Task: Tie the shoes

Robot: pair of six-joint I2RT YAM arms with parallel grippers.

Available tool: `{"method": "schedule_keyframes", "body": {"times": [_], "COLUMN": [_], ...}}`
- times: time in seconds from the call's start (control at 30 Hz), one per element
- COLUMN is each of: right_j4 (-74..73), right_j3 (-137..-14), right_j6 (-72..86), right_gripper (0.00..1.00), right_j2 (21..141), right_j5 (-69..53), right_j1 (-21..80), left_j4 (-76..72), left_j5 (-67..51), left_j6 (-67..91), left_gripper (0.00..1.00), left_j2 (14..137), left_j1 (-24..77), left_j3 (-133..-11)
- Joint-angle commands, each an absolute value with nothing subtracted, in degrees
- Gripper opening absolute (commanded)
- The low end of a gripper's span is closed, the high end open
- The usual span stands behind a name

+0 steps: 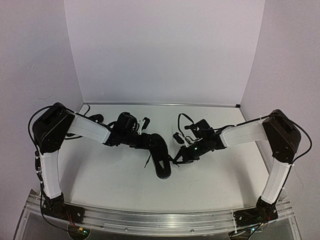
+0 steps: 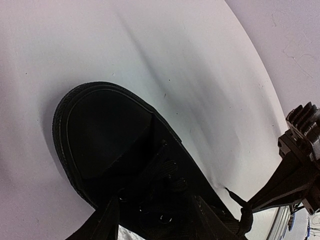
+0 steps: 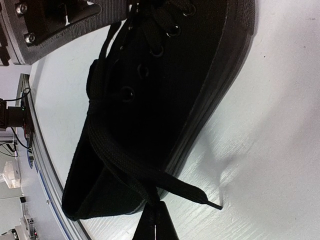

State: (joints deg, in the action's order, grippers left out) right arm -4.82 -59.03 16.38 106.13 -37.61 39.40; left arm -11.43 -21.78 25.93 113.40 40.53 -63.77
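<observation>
One black shoe (image 1: 161, 159) lies mid-table, toe toward the back; its toe cap (image 2: 107, 132) fills the left wrist view. A second shoe shows at the back left, partly behind my left arm. My left gripper (image 1: 149, 142) sits over the laced part, its fingers (image 2: 106, 221) apart on either side of the eyelet rows, nothing pinched between them. My right gripper (image 1: 179, 159) is at the shoe's right side, shut on a lace (image 3: 125, 165) near its end. The lace runs along the shoe's side (image 3: 165, 85) to the closed fingertips (image 3: 156, 212), and its tip (image 3: 212, 204) lies on the table.
White walls close in the table at the back and both sides. Black cables (image 1: 92, 118) lie at the back left and a cable loop (image 1: 182, 120) stands behind the right wrist. An aluminium rail (image 1: 150, 220) runs along the near edge.
</observation>
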Motion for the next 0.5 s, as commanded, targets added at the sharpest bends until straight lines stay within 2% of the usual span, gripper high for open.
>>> {"method": "schedule_keyframes", "body": {"times": [0.0, 0.13, 0.37, 0.47], "right_j4": [-5.2, -5.2, -5.5, -5.8], "right_j3": [-60.7, -60.6, -59.5, -58.6], "right_j6": [16.2, 16.2, 16.1, 16.0], "right_gripper": [0.00, 0.00, 0.00, 0.00], "right_j2": [105.8, 105.7, 104.8, 104.0], "right_j5": [-36.6, -36.7, -35.8, -35.3], "right_j1": [39.1, 39.1, 39.1, 38.9], "left_j4": [-11.1, -11.3, -13.4, -14.0], "left_j5": [-23.1, -23.2, -20.8, -18.2], "left_j6": [26.8, 27.2, 26.9, 26.9], "left_gripper": [0.47, 0.36, 0.03, 0.00], "left_j2": [114.1, 113.9, 109.7, 107.6], "left_j1": [40.4, 40.3, 40.3, 40.3], "left_j3": [-66.3, -65.8, -63.4, -61.7]}}
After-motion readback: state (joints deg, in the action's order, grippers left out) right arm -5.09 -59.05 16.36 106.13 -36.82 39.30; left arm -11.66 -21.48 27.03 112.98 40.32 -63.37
